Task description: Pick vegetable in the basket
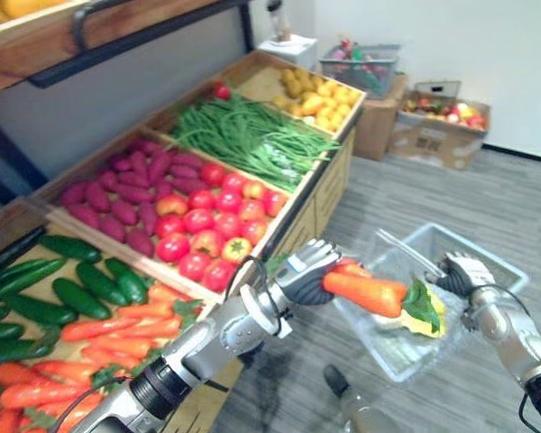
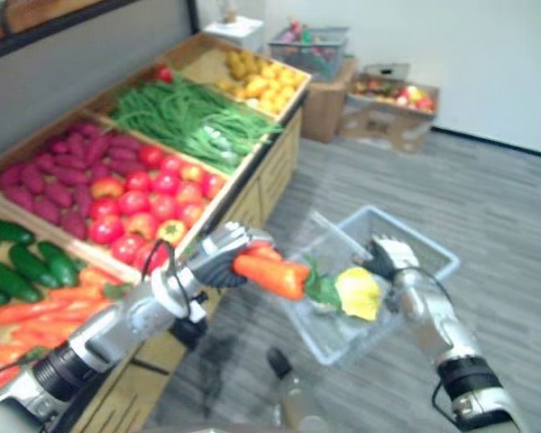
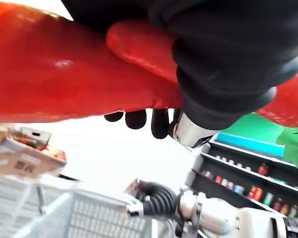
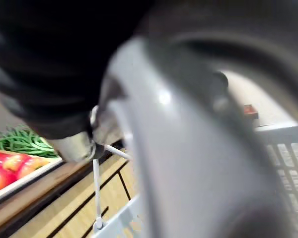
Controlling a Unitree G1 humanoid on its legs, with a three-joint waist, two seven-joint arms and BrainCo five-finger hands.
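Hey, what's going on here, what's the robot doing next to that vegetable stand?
The robot's left hand grips two carrots, one leafy end forward, over a grey basket that its right hand holds beside the vegetable stand. A yellow vegetable already lies in the basket. The carrots have not been let go yet.

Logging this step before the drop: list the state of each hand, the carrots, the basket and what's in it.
left hand: shut on two carrots.
carrots: held about level, one leafy end over the basket, not yet released.
right hand: shut on the basket.
basket: held by the right hand, one item inside.
yellow vegetable: lying in the basket, under the carrots' leaves.
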